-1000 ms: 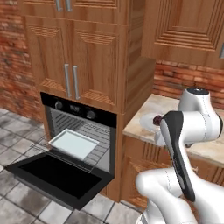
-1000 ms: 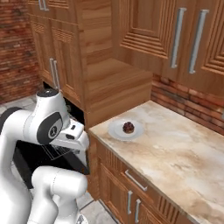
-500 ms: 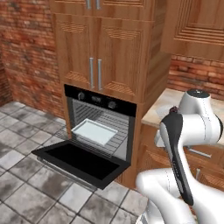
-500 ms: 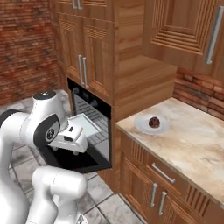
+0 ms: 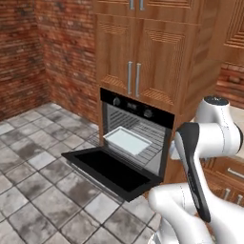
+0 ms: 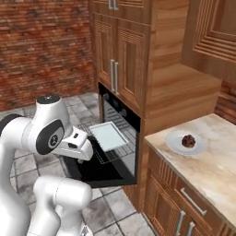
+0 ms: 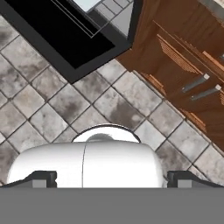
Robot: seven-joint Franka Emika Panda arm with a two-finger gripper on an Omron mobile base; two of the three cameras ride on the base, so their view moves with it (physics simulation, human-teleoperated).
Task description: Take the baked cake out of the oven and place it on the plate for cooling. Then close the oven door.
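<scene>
Cake, small dark brown lump, on white plate

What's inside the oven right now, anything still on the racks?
Inside the oven, a pale flat tray sits on a wire rack; nothing shows on it. The lower cavity is hidden. The cake sits on the plate.

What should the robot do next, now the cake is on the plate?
Probably reach the tool down to the oven door and push it up. The cake already sits on the plate on the counter, the door hangs wide open over the floor, and the open tool holds nothing.
</scene>
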